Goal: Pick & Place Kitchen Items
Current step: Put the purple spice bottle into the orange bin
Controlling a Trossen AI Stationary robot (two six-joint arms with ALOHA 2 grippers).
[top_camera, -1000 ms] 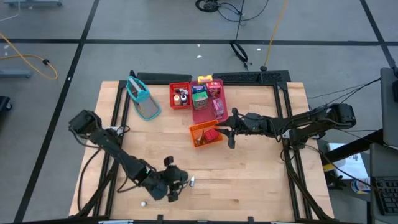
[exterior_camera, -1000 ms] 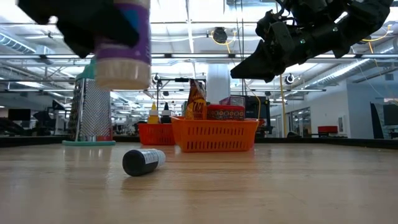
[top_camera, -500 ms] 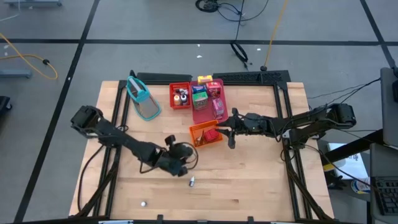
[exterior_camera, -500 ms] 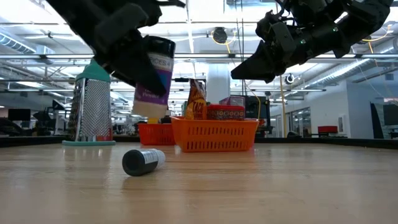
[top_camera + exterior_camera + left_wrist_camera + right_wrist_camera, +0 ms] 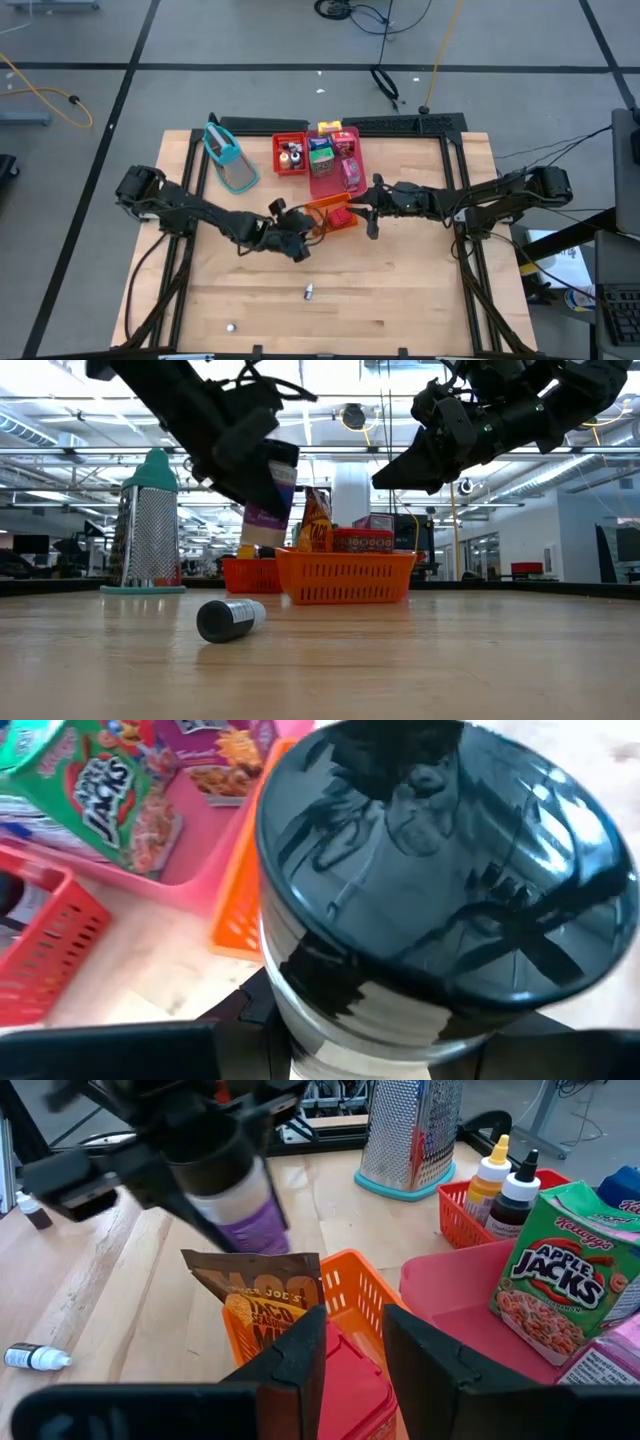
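My left gripper (image 5: pixel 291 239) hangs above the table just left of the orange tray (image 5: pixel 330 216), shut on a small jar (image 5: pixel 266 500) with a black lid, a purple label and a white base. The jar's lid (image 5: pixel 440 870) fills the left wrist view. My right gripper (image 5: pixel 372 212) hovers open over the tray's right end and touches nothing; its fingers (image 5: pixel 296 1365) stand above a red box (image 5: pixel 345 1380) in the tray. A brown snack packet (image 5: pixel 258 1295) stands upright in the tray. A tiny dark bottle (image 5: pixel 309 292) lies on its side on the table. My left gripper pinches the jar between its two fingers at the upper body just below the lid (image 5: pixel 281 456). The jar is lifted clear of the table and tilted, its white base (image 5: pixel 253 541) hanging lowest. The gripper's own body hides the exact place of contact.
Behind the orange tray stand a pink tray (image 5: pixel 337 168) with a green cereal box (image 5: pixel 560 1285) and a red tray (image 5: pixel 290 155) with small bottles. A teal-topped grater (image 5: pixel 232 160) stands far left. A small cap (image 5: pixel 231 326) sits near the table's near edge.
My left gripper has carried the jar from close to the table's near edge toward the far edge and the orange tray, staying shut on it. The jar has tipped from nearly upright to tilted. The right arm has kept still.
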